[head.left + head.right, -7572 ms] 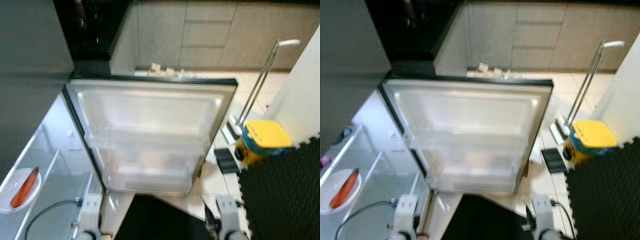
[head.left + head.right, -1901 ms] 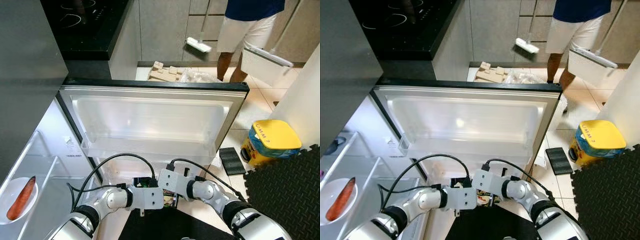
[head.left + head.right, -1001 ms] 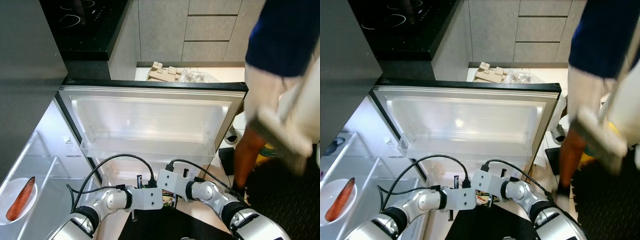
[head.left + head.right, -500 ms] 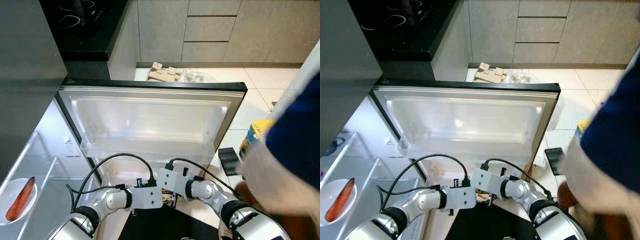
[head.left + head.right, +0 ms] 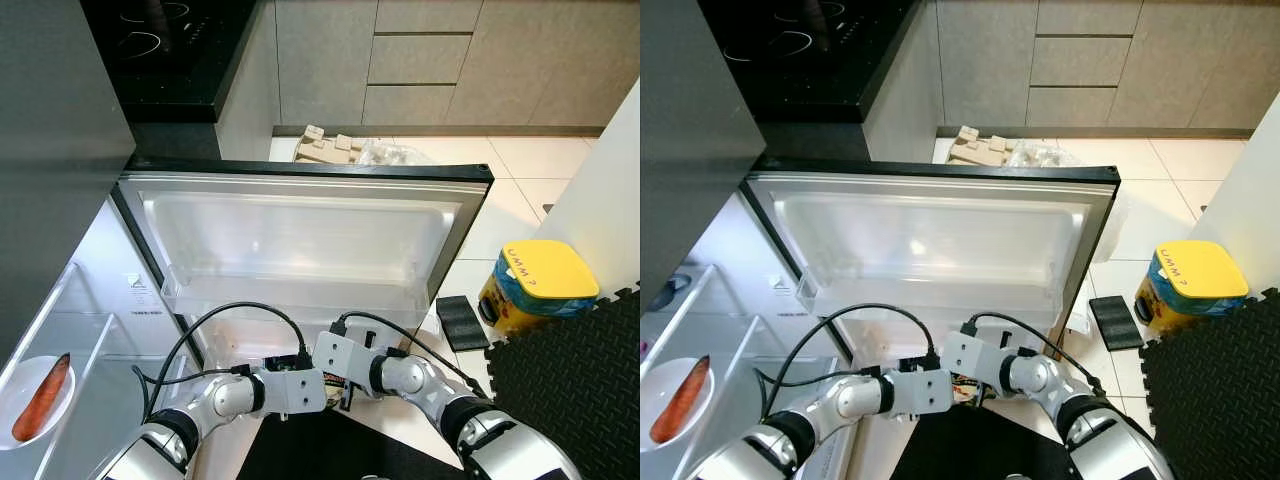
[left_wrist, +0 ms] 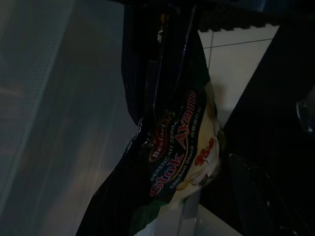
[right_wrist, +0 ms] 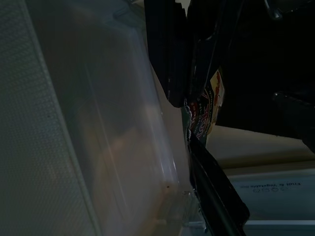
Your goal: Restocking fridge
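From the head views, the fridge door (image 5: 300, 240) stands swung wide, its white inner liner and a clear door shelf (image 5: 290, 295) facing the robot. Both silver arms meet low in front of the door's bottom edge. The left claw (image 5: 292, 385) and the right claw (image 5: 338, 378) sit just beside each other there, with a small printed packet (image 5: 962, 392) between them. A plate (image 5: 30, 400) with a carrot (image 5: 42, 396) rests on a shelf inside the fridge at the robot's left. A yellow-lidded bin (image 5: 540, 285) stands on the tile floor to the right, beside a black foam mat (image 5: 570, 390).

In the left wrist view, the dark fingers (image 6: 162, 54) are clamped on the top edge of the packet (image 6: 179, 147), which hangs below them, red lettering visible.

In the right wrist view, the black fingers (image 7: 172, 54) are closed on the same packet (image 7: 204, 115), close against a clear plastic door bin (image 7: 123, 137).
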